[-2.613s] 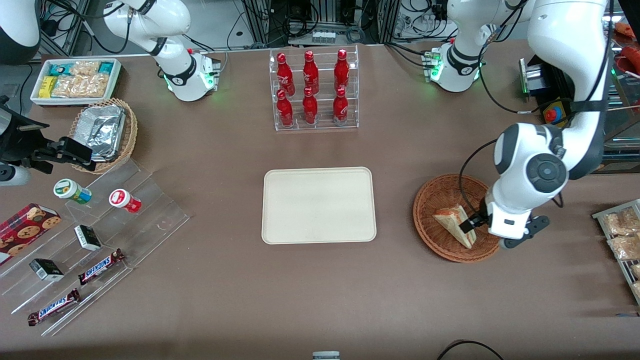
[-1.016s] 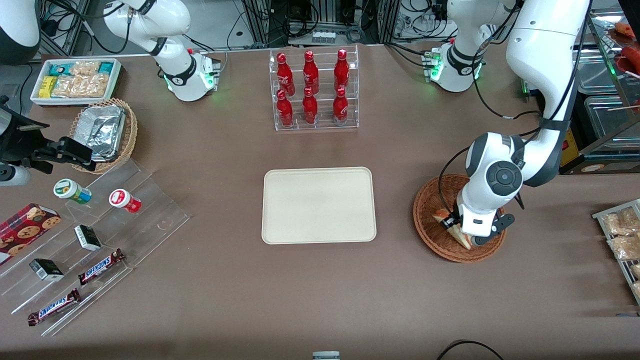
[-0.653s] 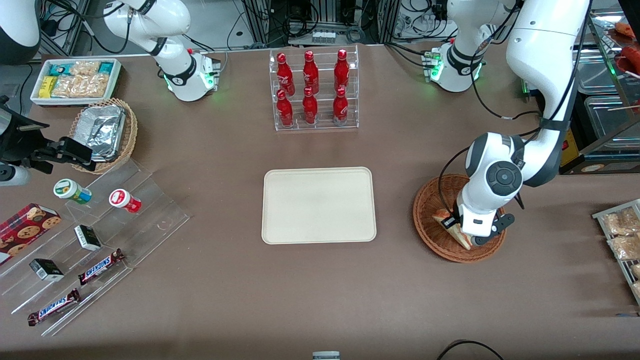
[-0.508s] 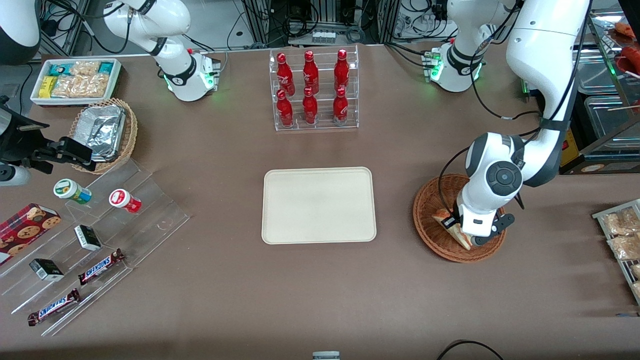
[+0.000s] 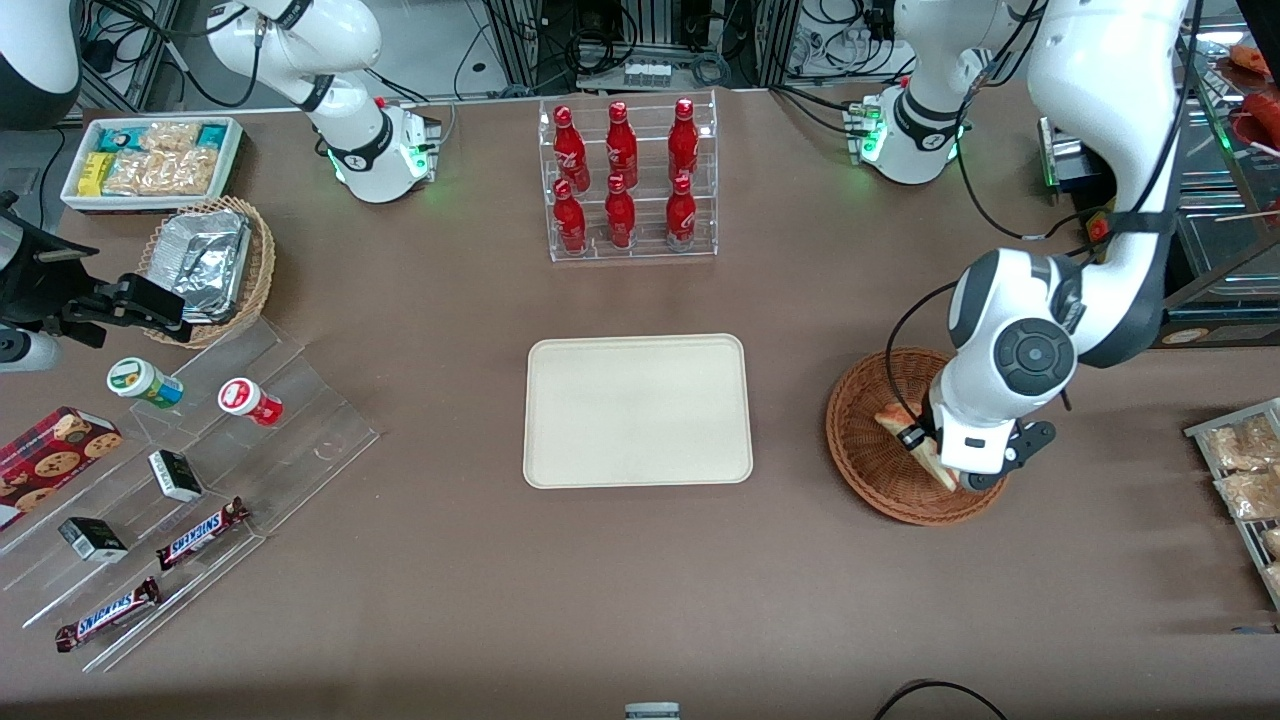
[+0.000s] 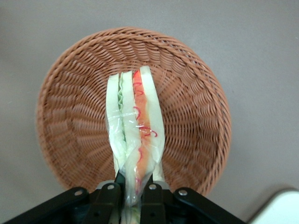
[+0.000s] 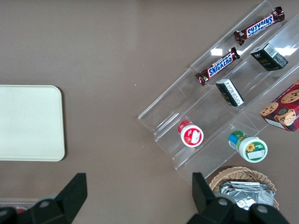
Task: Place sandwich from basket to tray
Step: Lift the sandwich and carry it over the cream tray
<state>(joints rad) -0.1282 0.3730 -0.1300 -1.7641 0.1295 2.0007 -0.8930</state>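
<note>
The sandwich (image 6: 135,130), a clear-wrapped wedge of white bread with orange-red and green filling, is held just off the floor of the round reddish-brown wicker basket (image 6: 70,116). My gripper (image 6: 133,186) is shut on the sandwich's near end, one black finger (image 6: 110,196) pressing on each side. In the front view the gripper (image 5: 925,448) is over the basket (image 5: 870,450), with the sandwich (image 5: 895,420) partly hidden under the wrist. The cream-white tray (image 5: 638,410) lies flat mid-table, toward the parked arm's end from the basket, with nothing on it.
A clear rack of red bottles (image 5: 625,180) stands farther from the front camera than the tray. A metal rack of snack packets (image 5: 1240,470) sits at the working arm's table edge. Tiered acrylic shelves with candy bars (image 5: 200,530) lie toward the parked arm's end.
The gripper came down onto the sandwich in the basket and shut on it. In the last half second the wrist has risen and shifted slightly, lifting the sandwich off the basket floor.
</note>
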